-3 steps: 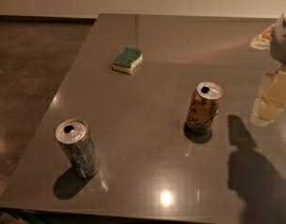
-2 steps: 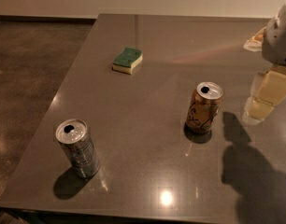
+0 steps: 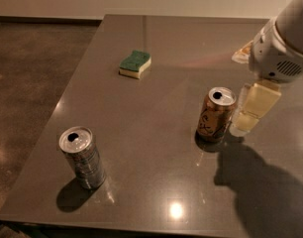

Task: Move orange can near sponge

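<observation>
The orange can (image 3: 215, 114) stands upright on the grey table (image 3: 156, 108), right of the middle, with its silver top showing. The sponge (image 3: 135, 64), green on top with a pale yellow base, lies farther back and to the left, well apart from the can. My gripper (image 3: 251, 112) hangs from the white arm (image 3: 282, 48) at the right. It is just to the right of the orange can, at the can's height and very close to its side. Nothing shows in its hold.
A silver-grey can (image 3: 82, 157) stands upright near the table's front left corner. The table's left edge drops to a brown floor (image 3: 27, 83).
The arm and gripper have moved left toward the orange can and now stand right beside it. The cans and the sponge have not moved.
</observation>
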Robot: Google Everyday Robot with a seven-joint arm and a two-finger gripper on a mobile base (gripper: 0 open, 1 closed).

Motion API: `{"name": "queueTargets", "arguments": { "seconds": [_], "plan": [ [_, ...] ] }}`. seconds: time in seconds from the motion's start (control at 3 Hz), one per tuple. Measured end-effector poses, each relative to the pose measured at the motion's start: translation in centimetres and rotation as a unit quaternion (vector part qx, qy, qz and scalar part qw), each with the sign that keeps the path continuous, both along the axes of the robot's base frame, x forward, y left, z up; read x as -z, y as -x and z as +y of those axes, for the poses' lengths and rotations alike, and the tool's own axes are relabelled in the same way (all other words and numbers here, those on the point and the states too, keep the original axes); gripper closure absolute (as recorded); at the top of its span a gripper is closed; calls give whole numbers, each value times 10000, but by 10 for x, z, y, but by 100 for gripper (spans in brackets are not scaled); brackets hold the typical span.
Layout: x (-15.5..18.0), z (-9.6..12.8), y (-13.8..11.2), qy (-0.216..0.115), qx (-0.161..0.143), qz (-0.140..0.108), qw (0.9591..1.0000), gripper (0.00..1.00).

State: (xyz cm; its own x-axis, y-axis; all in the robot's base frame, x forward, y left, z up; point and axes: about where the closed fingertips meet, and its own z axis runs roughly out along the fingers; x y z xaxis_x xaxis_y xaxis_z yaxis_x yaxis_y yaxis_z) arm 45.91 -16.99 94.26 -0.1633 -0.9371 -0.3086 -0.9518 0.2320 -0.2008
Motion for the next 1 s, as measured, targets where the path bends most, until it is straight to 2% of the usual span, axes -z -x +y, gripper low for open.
{"name": "queueTargets", "arguments": {
  "seconds": [0.33,0.67,1.0],
  "plan": [
    [15,13,-4,-115,-158,18,9998,0],
    [27,14,-8,-149,-214,98,9996,0],
    [33,14,-10,-170,-222,163,9995,17]
  ]
}}
